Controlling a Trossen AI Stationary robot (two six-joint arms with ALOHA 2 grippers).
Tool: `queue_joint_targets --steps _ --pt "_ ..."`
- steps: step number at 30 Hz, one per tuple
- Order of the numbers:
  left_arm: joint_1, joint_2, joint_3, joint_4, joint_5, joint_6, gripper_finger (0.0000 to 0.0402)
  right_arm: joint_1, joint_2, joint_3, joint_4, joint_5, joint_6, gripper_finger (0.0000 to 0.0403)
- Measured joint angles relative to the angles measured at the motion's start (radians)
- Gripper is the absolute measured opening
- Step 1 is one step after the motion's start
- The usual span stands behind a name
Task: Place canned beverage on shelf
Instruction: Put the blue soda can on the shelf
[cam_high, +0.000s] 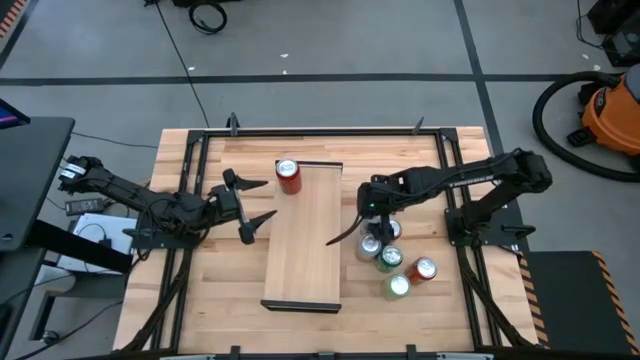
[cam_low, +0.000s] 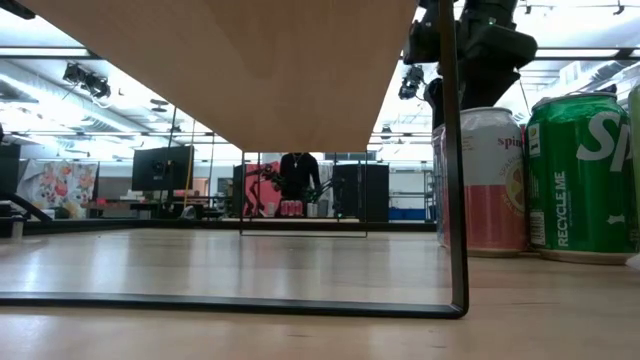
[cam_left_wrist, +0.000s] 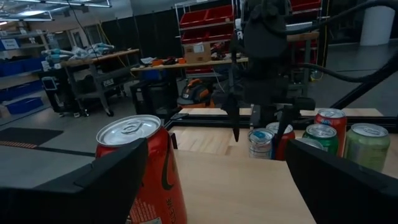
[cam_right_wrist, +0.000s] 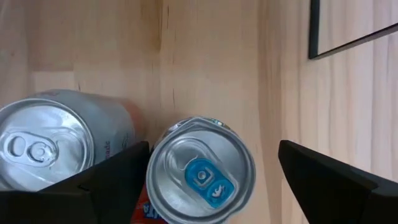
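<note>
The shelf (cam_high: 303, 240) is a long light-wood board on a dark metal frame; the low view sees it from beneath (cam_low: 250, 70). A red can (cam_high: 288, 175) stands upright on its far left corner and shows in the left wrist view (cam_left_wrist: 140, 171). My left gripper (cam_high: 250, 203) is open just left of the shelf, near that can and apart from it. My right gripper (cam_high: 365, 238) is open and points down over a cluster of cans right of the shelf. Its fingers stand on either side of a silver-topped can with a blue tab (cam_right_wrist: 200, 171).
Several more cans stand on the tabletop right of the shelf: a pale pink one (cam_right_wrist: 43, 146) beside the blue-tab can, green ones (cam_high: 390, 258) (cam_high: 397, 287) and a red one (cam_high: 425, 268). The shelf's metal leg (cam_low: 456, 200) stands close to the cans (cam_low: 580, 175).
</note>
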Motion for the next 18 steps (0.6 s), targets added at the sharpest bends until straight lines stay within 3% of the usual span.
queue_joint_targets --steps 12,18 --pt "0.000 0.000 0.000 -0.011 0.001 0.000 0.0389 -0.008 0.004 0.000 -0.001 -0.014 -0.027 0.0263" --pt "0.000 0.000 0.000 -0.011 0.001 -0.001 0.0389 -0.012 -0.017 0.000 -0.003 0.047 -0.045 0.0257"
